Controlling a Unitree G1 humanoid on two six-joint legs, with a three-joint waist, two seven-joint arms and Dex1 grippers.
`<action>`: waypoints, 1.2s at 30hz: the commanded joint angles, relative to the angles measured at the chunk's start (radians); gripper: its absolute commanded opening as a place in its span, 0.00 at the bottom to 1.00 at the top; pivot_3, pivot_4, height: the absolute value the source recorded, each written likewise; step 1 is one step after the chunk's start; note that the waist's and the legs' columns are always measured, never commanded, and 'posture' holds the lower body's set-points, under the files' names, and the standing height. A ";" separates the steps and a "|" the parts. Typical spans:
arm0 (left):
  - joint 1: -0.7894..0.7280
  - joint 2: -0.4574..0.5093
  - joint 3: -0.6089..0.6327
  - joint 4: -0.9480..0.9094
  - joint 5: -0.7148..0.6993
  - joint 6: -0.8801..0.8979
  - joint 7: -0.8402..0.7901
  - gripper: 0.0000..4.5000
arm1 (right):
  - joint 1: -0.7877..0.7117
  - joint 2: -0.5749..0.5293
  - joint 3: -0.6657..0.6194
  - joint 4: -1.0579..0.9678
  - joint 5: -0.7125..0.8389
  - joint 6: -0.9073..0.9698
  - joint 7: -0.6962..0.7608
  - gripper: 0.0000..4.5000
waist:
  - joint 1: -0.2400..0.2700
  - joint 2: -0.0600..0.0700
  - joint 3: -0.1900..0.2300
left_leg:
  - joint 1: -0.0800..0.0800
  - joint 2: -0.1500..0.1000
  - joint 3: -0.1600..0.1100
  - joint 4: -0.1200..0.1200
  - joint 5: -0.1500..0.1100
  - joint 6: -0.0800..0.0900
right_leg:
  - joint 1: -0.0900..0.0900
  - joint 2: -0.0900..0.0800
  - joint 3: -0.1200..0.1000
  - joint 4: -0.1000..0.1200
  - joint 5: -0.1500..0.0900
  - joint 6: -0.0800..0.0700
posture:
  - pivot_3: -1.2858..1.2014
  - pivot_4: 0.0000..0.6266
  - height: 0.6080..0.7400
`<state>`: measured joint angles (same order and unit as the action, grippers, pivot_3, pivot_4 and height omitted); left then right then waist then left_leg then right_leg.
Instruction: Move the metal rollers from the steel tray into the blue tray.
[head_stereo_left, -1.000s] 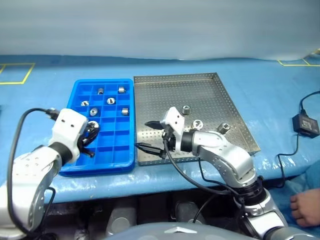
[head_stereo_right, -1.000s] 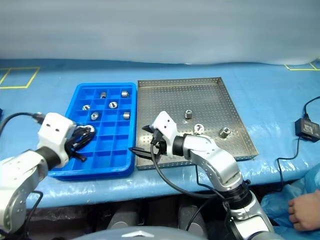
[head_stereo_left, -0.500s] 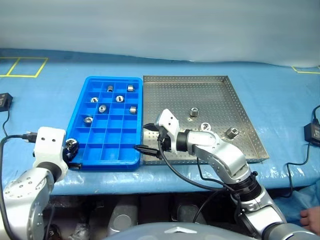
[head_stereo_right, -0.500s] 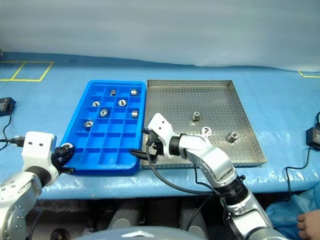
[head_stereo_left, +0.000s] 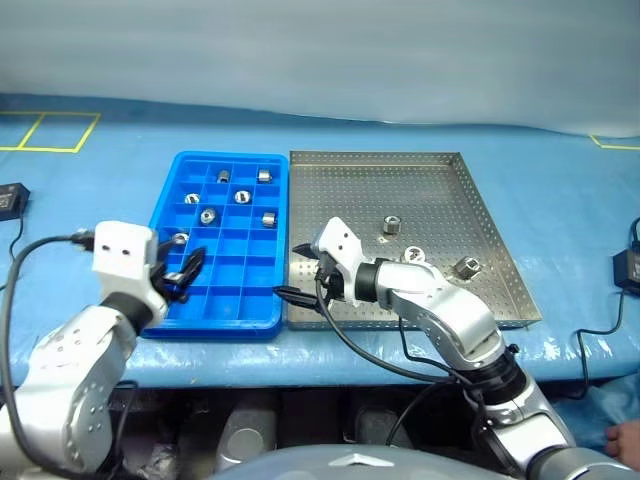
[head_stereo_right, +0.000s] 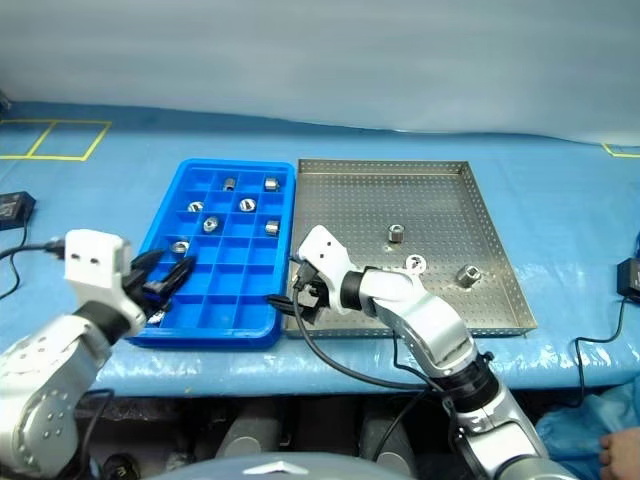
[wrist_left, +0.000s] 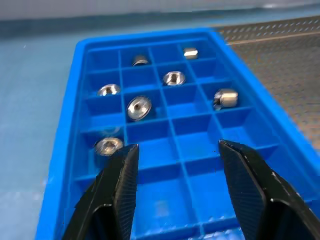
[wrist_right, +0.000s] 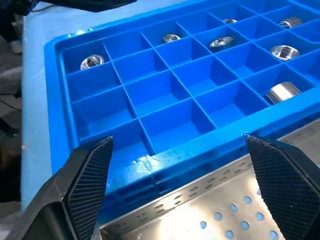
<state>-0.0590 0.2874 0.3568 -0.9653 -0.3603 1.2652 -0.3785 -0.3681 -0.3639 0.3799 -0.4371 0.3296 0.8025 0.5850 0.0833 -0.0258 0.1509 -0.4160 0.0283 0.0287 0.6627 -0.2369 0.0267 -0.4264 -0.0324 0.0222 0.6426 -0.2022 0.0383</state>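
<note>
We count eight rollers (head_stereo_left: 208, 216) in the blue tray (head_stereo_left: 262, 318) and three in the steel tray (head_stereo_left: 370, 180), side by side on the table (head_stereo_left: 560, 190). Left gripper (wrist_left: 175, 165) hangs open and empty over the blue tray; right gripper (head_stereo_left: 293, 272) gapes wide, empty, at the trays' shared edge.

The left gripper (head_stereo_left: 187, 268), black two-fingered on a white wrist, reaches forward at the near left, fingers parted and empty. The right gripper (head_stereo_left: 293, 271) points left, spread wide, empty.
</note>
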 joint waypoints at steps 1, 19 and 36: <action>-0.086 0.009 -0.141 0.094 -0.050 -0.092 -0.049 0.61 | 0.035 -0.042 -0.059 -0.118 -0.032 0.032 -0.062 1.00 | -0.009 0.000 0.000 | 0.000 -0.001 0.000 0.000 0.000 0.000 | 0.000 -0.001 0.000 0.000 0.000 0.000 | 0.55 0.24 1.00; -0.558 0.078 -0.745 0.870 0.055 -0.498 -0.446 0.61 | 0.271 -0.116 -0.207 -0.404 -0.133 0.364 -0.346 1.00 | -0.191 0.002 0.000 | -0.001 -0.002 0.001 -0.001 -0.001 0.000 | -0.002 0.007 0.004 0.001 -0.004 0.003 | 0.40 0.24 1.00; -0.547 0.016 -0.880 1.056 0.193 -0.588 -0.486 0.61 | 0.288 -0.131 -0.243 -0.455 -0.122 0.401 -0.339 1.00 | -0.313 0.003 -0.001 | 0.001 -0.001 0.004 0.000 -0.001 0.000 | -0.001 0.007 0.015 0.001 -0.002 0.011 | 0.39 0.24 1.00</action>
<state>-0.6063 0.3113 -0.5075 0.0745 -0.1911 0.6856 -0.8703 -0.0725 -0.4879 0.1484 -0.8515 0.2069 1.2113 0.2474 -0.2297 -0.0233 0.1503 -0.4146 0.0278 0.0323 0.6625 -0.2376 0.0272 -0.4275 -0.0259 0.0371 0.6438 -0.2042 0.0495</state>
